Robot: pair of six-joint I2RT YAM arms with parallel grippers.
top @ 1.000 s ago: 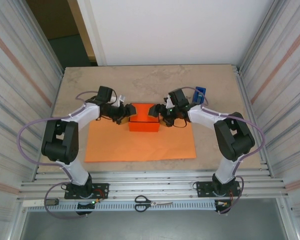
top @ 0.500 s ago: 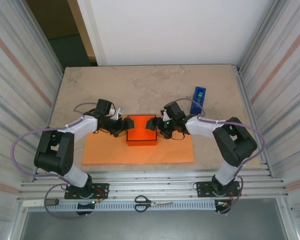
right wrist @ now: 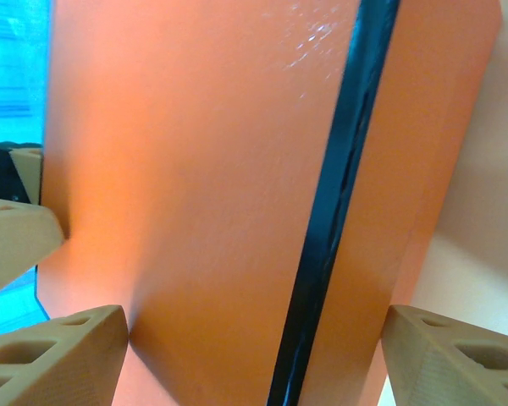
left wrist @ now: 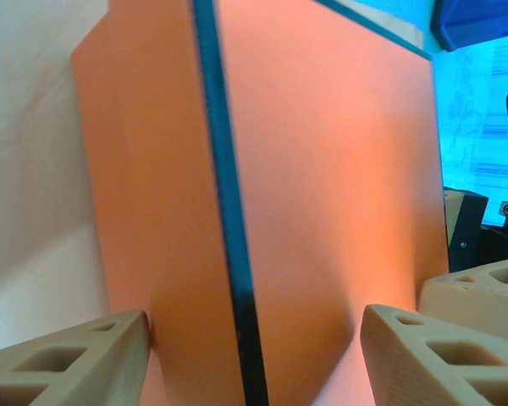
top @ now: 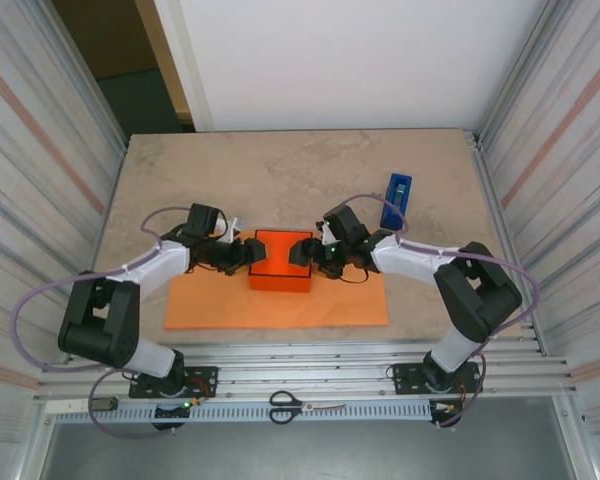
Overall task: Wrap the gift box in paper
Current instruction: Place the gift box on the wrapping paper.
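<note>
left arm: stretched in from the left side, bent low, wrist turned toward the middle.
left pincer (top: 246, 255): clamped on the left end of the box (top: 280, 262), one finger (left wrist: 68, 359) pressed to each side of it.
right arm: stretched in from the right side, bent low, wrist turned toward the middle.
right pincer (top: 308, 252): clamped on the right end of the box, fingers (right wrist: 55, 355) tight against both sides.
box: right between the two pincers, orange top up, over the far middle part of the paper (top: 280, 308); resting or just above, hard to tell.
paper: flat on the table (top: 280, 170), near the front edge.
blue tape holder (top: 397, 198): on the table behind the right arm, apart from the paper.
</note>
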